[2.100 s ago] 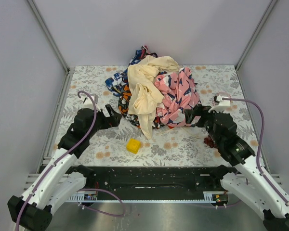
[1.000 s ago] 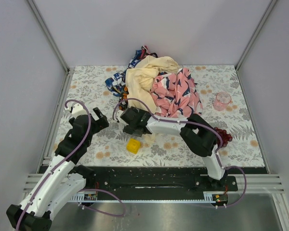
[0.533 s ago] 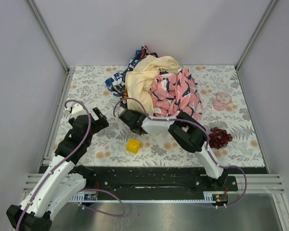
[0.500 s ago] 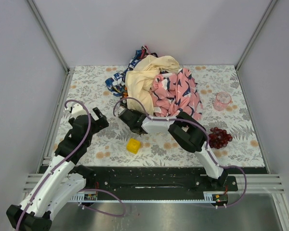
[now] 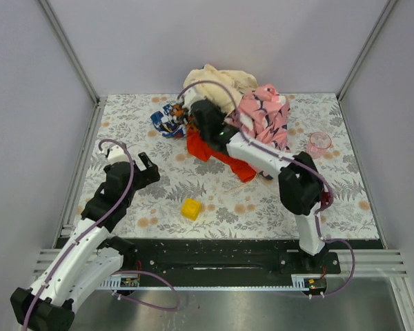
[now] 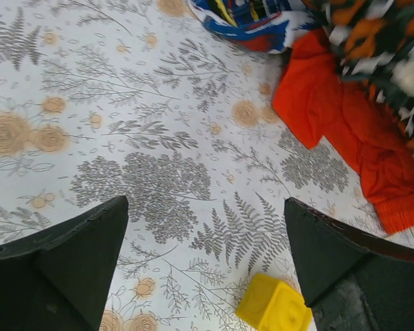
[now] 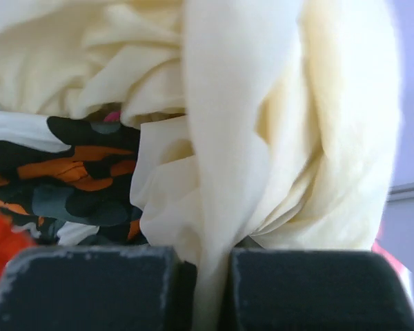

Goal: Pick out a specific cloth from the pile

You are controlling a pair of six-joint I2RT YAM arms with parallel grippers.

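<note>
**Red-orange cloth exposed at foot of pile; wrong garment in right-hand grip**

Floral-printed tabletop (image 5: 124, 124) between plain grey walls. The cloth (image 5: 217, 157) lies flat on it just left of centre in the top view, at the near-left foot of the pile (image 5: 259, 110). In the left wrist view the cloth (image 6: 345, 117) sits at upper right. Its left lobe is free on the tabletop, and its upper right edge runs under the black-orange-white cloth (image 6: 372, 34). The right forearm crosses above its far end.

The right fingers (image 7: 96, 289) are pressed together on a fold of the cream garment (image 7: 262, 103), not on the cloth. The left fingers (image 6: 62, 269) stand wide apart and empty, facing the cloth across bare tabletop. The yellow block (image 5: 190, 208) is near, toward the lower centre.

Assessment: the step in hand appears to be clearing cover so the cloth can be taken.

Recommendations:
- Keep the cream garment held up so it does not drape over the cloth.
- Take the cloth with the left fingers at the free left lobe, well clear of the patterned edge.
- Pinch a single raised fold.
- Draw toward the lower left, passing beside the block.

Risk: the overlapping patterned cloth may drag along.
</note>
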